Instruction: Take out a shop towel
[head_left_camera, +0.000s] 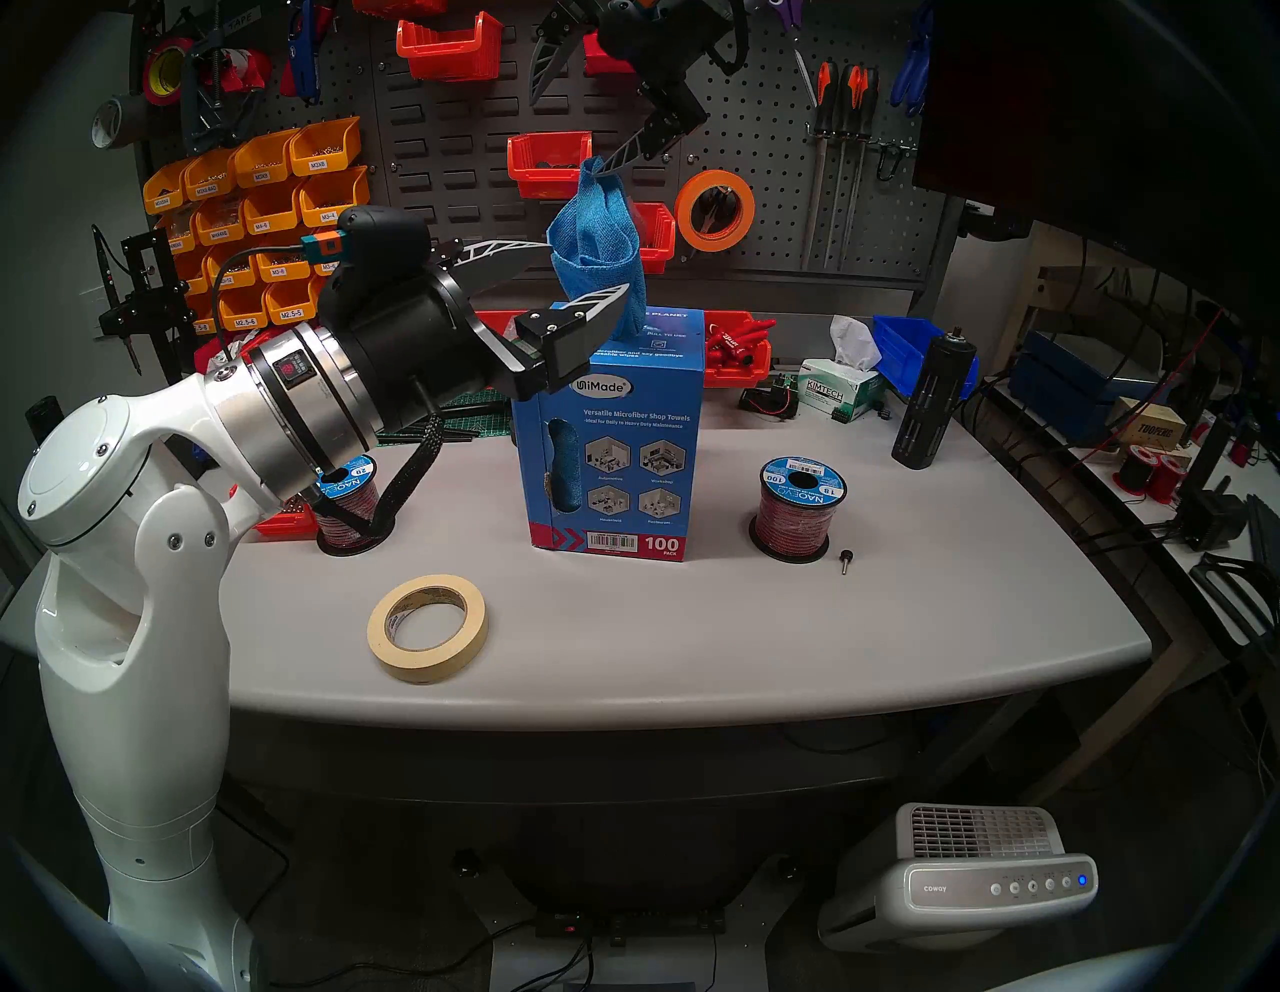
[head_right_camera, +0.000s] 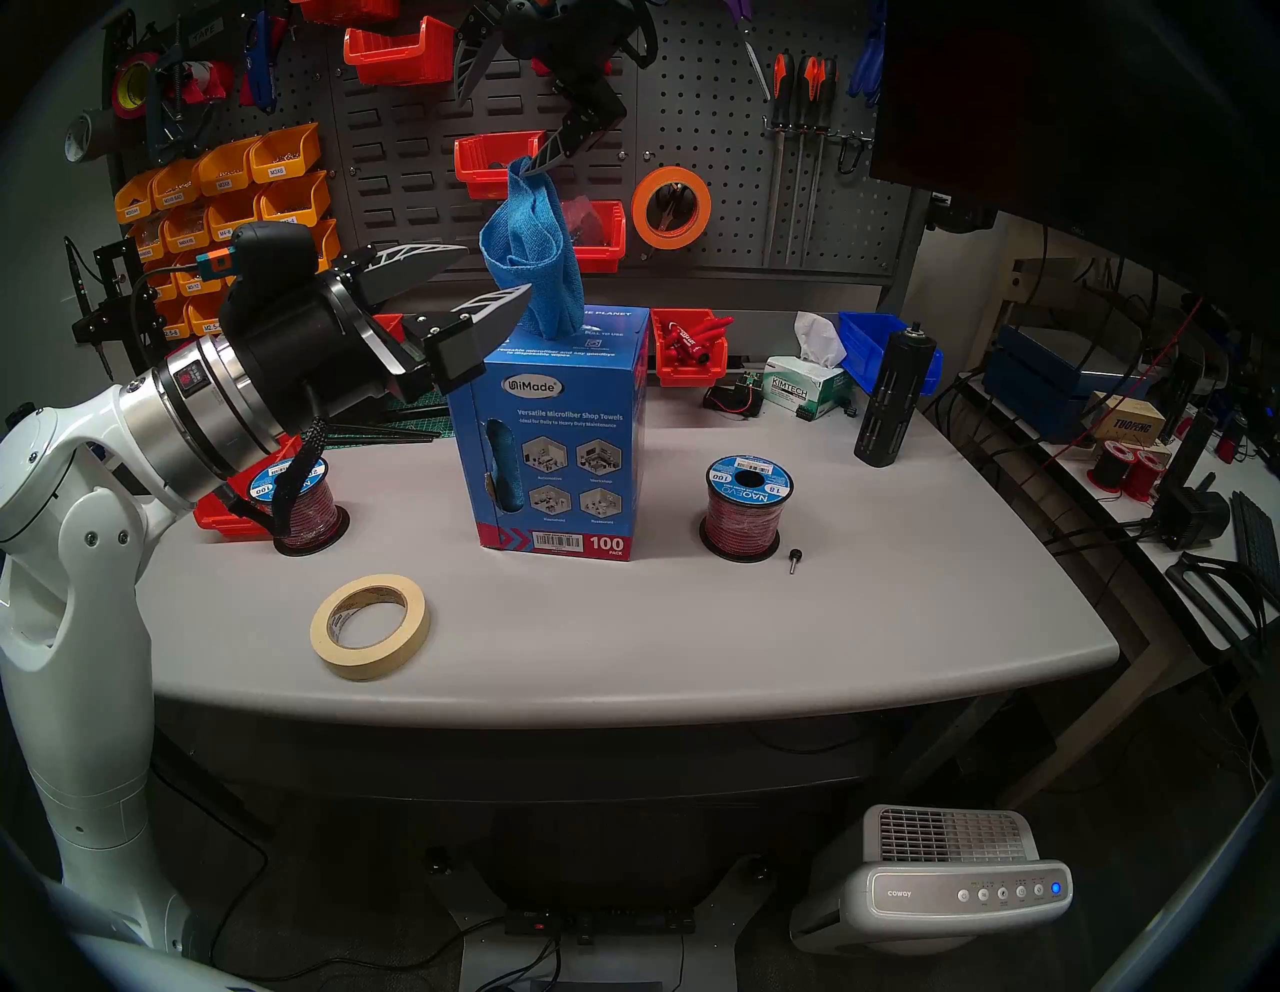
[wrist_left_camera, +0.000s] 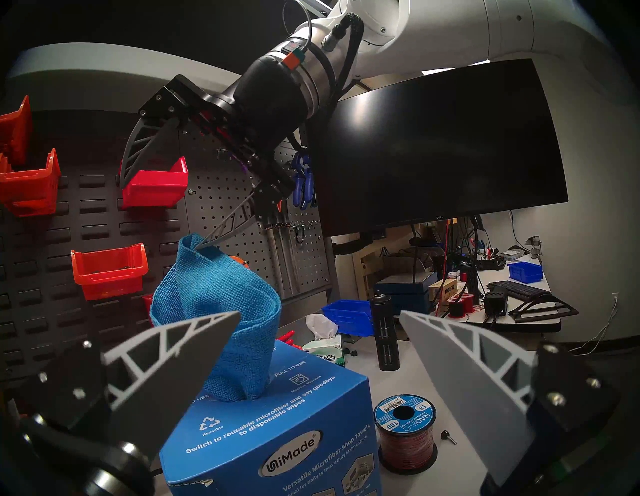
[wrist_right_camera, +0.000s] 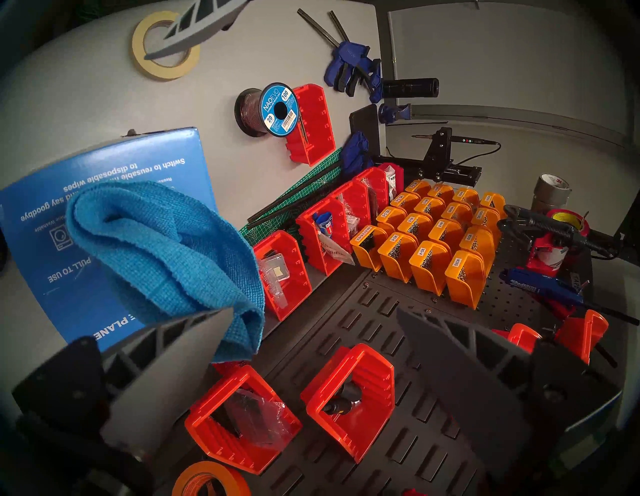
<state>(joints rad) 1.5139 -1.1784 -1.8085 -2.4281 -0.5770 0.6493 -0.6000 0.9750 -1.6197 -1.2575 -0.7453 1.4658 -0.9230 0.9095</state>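
place: we see a workshop | signs: pegboard (head_left_camera: 748, 138) with screwdrivers (head_left_camera: 841, 104), labelled orange parts bins (head_left_camera: 263, 208), wire spools (head_left_camera: 796, 506), grey workbench (head_left_camera: 623, 623)

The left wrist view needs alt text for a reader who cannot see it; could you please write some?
A bright blue microfiber shop towel stands partly pulled from the slot of a blue cardboard carton, one fingertip of the open right gripper touching its peak. The open left gripper frames the scene.

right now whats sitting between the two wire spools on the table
The blue carton stands between the left wire spool and the right wire spool, with the shop towel sticking up from its top. Both head views show it.
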